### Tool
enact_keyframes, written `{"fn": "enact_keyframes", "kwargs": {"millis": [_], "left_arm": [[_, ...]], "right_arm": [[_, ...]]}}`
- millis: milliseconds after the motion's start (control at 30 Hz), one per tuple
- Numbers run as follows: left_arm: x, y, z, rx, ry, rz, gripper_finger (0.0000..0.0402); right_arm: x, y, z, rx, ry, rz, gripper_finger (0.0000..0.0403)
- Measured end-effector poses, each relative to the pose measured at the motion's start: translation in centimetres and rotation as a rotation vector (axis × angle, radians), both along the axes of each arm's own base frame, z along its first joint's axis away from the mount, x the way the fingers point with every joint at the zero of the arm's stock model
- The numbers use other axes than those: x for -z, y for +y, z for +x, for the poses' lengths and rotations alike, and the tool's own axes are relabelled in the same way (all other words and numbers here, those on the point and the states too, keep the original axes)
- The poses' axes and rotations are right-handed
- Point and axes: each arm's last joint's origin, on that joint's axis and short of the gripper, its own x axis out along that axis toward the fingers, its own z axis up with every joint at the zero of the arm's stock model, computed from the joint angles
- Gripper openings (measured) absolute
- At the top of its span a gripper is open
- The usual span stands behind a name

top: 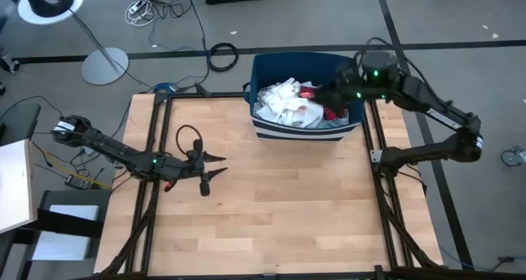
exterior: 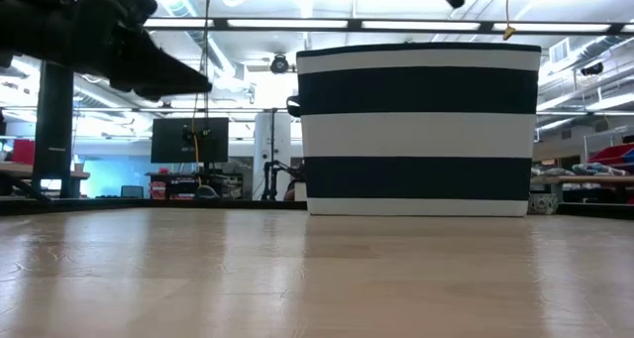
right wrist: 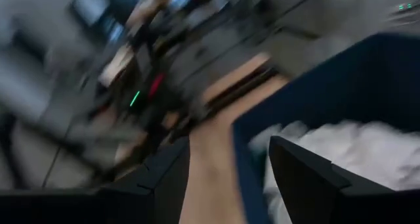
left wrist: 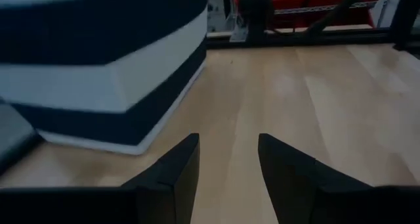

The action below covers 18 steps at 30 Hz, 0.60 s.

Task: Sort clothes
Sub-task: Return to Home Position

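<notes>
Inside one bin point(top: 300, 133), clothes point(top: 283, 104), left hand point(left wrist: 228, 140), right hand point(right wrist: 230, 144), both spread

- No writing, label, brand or number can be read anywhere — the striped bin point(exterior: 418, 130) is plain, the bench point(exterior: 297, 279) bare wood, and the monitor point(exterior: 189, 140) in the room behind is too far off to read.

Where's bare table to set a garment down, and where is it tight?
Free: wide wood of the table from the bin to the opposite edge, right of the open left gripper. Also the corner left of the bin. Crowded: the bin, heaped with clothes, the open right gripper over its right side.
</notes>
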Motion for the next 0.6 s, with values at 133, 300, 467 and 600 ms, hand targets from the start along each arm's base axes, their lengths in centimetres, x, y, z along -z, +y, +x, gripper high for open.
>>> {"fn": "enact_keyframes", "kwargs": {"millis": [133,300,467,600], "left_arm": [[0.1,0.4,0.1,-0.002,0.006,-0.045,0.0163],[0.1,1.1,0.4,0.095,0.013,-0.087,0.0163],[1.2,2.1,-0.1,0.134,-0.013,-0.118,0.0163],[2.9,2.7,-1.7,0.128,-0.102,-0.165,0.0163]], "right_arm": [[1.5,2.3,-0.6,-0.167,0.092,-0.049,0.0214],[5.1,4.1,0.1,-0.231,0.180,-0.039,0.0213],[9.0,5.5,0.8,-0.256,0.188,-0.041,0.0213],[11.0,7.0,-0.3,-0.256,0.145,-0.073,0.0213]]}}
